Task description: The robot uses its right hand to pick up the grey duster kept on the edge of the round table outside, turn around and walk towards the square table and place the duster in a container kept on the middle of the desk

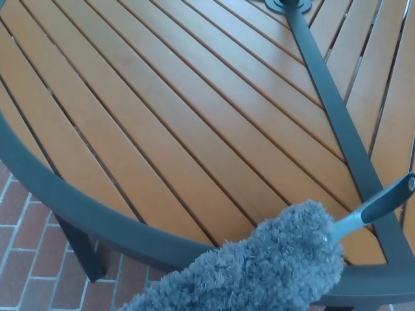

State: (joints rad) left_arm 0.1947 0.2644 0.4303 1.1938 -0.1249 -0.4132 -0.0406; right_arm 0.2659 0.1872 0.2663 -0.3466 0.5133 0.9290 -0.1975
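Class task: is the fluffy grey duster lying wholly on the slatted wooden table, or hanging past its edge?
Hanging past. The fluffy grey duster crosses the slatted wooden table's dark rim, its head over the brick paving.

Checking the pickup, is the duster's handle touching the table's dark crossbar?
Cannot tell. In the head view the handle overlaps the crossbar, but one top-down view shows neither contact nor gap.

An outdoor round table (162,129) fills most of the head view. Its top is made of orange-brown wooden slats running diagonally, with narrow dark gaps between them. A dark grey metal rim (84,210) curves along the near edge. A dark grey metal bar (331,103) crosses the slats from a round fitting (288,5) at the top edge. Below the rim, a table leg (81,249) stands on a red brick floor (26,259). Soft daylight falls evenly.
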